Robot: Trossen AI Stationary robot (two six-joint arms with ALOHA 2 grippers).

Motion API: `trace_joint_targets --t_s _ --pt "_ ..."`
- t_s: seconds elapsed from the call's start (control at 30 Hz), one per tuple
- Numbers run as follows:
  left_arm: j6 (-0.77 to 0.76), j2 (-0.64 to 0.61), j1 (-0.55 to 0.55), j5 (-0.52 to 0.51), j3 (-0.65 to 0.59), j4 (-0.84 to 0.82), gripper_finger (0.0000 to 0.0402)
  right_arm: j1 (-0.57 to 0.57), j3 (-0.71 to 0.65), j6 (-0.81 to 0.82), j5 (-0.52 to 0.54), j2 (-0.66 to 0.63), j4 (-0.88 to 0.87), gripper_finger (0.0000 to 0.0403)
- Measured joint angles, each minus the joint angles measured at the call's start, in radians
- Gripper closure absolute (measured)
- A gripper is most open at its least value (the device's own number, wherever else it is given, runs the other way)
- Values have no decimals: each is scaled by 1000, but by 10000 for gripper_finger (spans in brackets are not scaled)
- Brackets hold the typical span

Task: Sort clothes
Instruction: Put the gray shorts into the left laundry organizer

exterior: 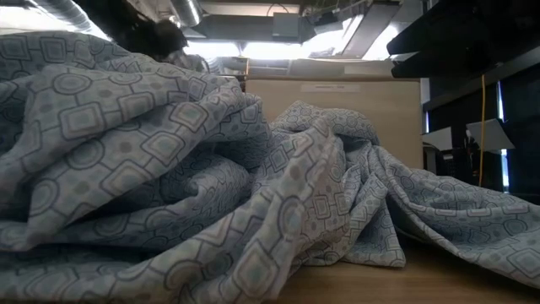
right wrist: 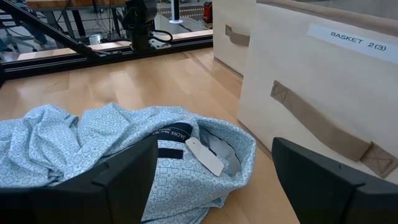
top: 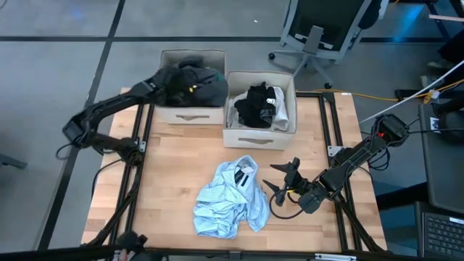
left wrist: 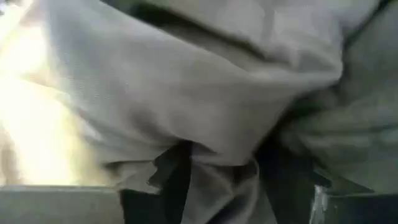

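A pale blue patterned shirt (top: 228, 199) (right wrist: 93, 137) lies crumpled on the wooden table near its front edge and fills the low view (exterior: 211, 169). My right gripper (top: 272, 175) (right wrist: 214, 168) stands open just right of it, pointing at its collar, with nothing between the fingers. Two beige boxes stand at the far side. The left box (top: 190, 114) holds dark grey clothes (top: 199, 83). The right box (top: 254, 136) holds black and white clothes (top: 259, 101). My left gripper (top: 165, 78) hangs over the left box, close above grey cloth (left wrist: 205, 93), its fingers apart. My left gripper sits right at the dark grey clothes in the left box, and the cloth (left wrist: 217, 180) fills the space between its fingers. I cannot tell whether the fingers touch it.
Bare wood (top: 174, 167) lies left of the shirt. Dark frame rails (top: 336, 138) run along the table's left and right sides. The right box, labelled as a basket (right wrist: 354, 38), stands close beside my right gripper. An office chair (top: 319, 29) stands beyond the far edge.
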Motion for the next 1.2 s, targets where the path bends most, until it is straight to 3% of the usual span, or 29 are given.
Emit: trace_joint_targets --t_s 0.2,0.33,0.5,0.6,0.77,1.0,1.2 --pt "-42 -159 -21 18 2 35 226 0 0 0 1 0 1 87" --pt "-116 -241 -33 142 5 131 226 0 0 0 2 0 3 87" --pt "-211 -259 -34 377 5 268 226 0 0 0 2 0 4 87" --pt "-248 -223 -43 490 7 349 226 0 0 0 3 0 4 87" --pt "-265 -99 -57 508 7 416 226 0 0 0 3 0 4 87" --pt "-225 125 -51 497 7 430 226 0 0 0 1 0 4 87" --pt "-188 285 -23 385 10 403 227 0 0 0 0 0 4 87"
